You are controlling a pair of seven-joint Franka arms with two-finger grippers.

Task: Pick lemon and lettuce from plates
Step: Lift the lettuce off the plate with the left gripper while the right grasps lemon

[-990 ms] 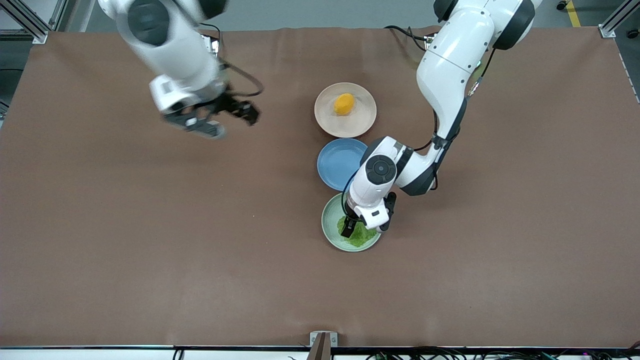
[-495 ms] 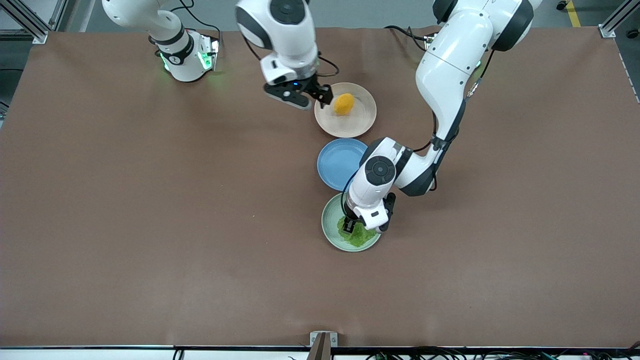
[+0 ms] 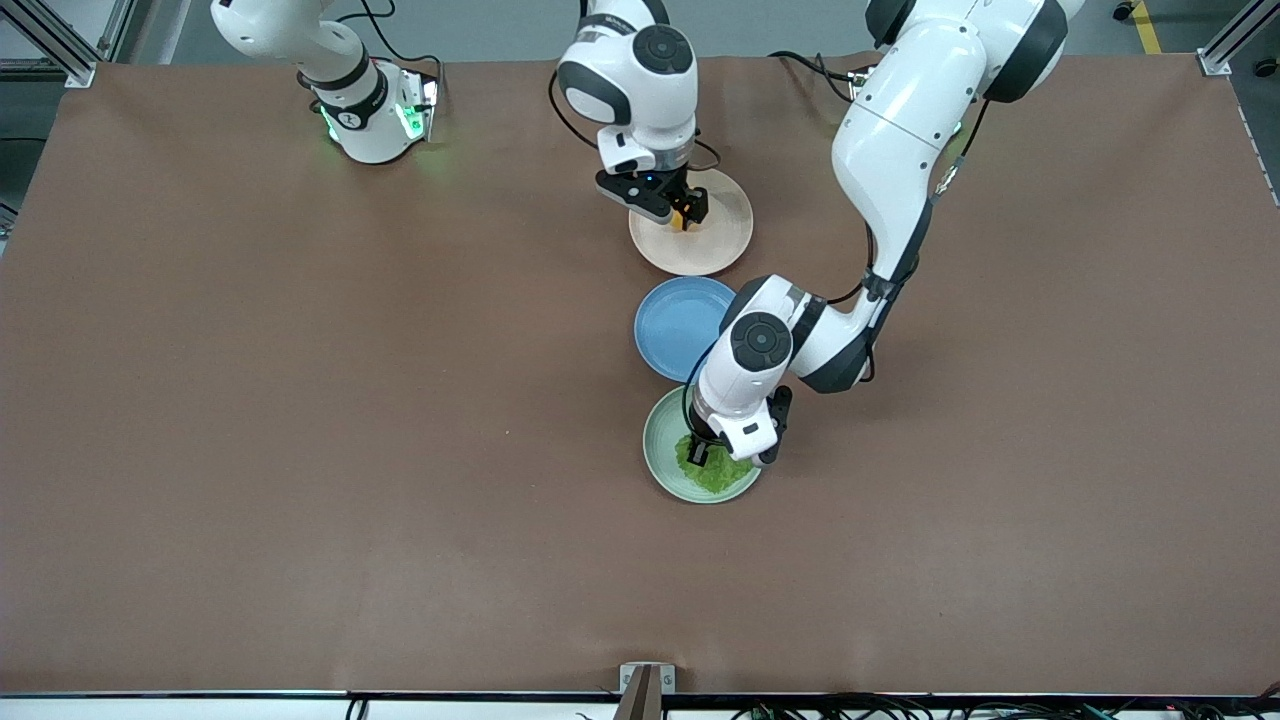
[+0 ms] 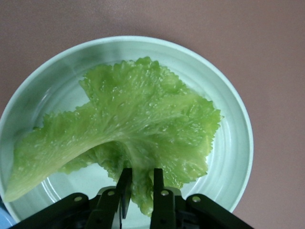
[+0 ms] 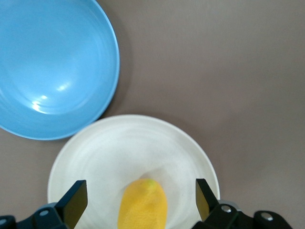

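The lettuce [image 3: 727,473] lies on the mint green plate [image 3: 662,450], the plate nearest the front camera. My left gripper [image 3: 699,456] is down in that plate. In the left wrist view, my left gripper [image 4: 141,183] is closing on a leafy edge of the lettuce [image 4: 138,119], over the mint plate [image 4: 231,119]. The lemon [image 5: 143,207] lies on the beige-pink plate [image 5: 119,143]. My right gripper [image 5: 140,193] is open, above the lemon and not touching it. In the front view my right gripper [image 3: 680,212] is over the beige-pink plate [image 3: 715,245] and hides most of the lemon.
An empty blue plate [image 3: 675,325] sits between the two other plates, touching or nearly touching both; it also shows in the right wrist view [image 5: 52,71]. The left arm's elbow hangs over its edge. Brown tabletop [image 3: 300,450] surrounds the plates.
My right arm has swung from the right arm's end of the table to the beige-pink plate and come down to above the lemon. My left gripper has stayed at the lettuce.
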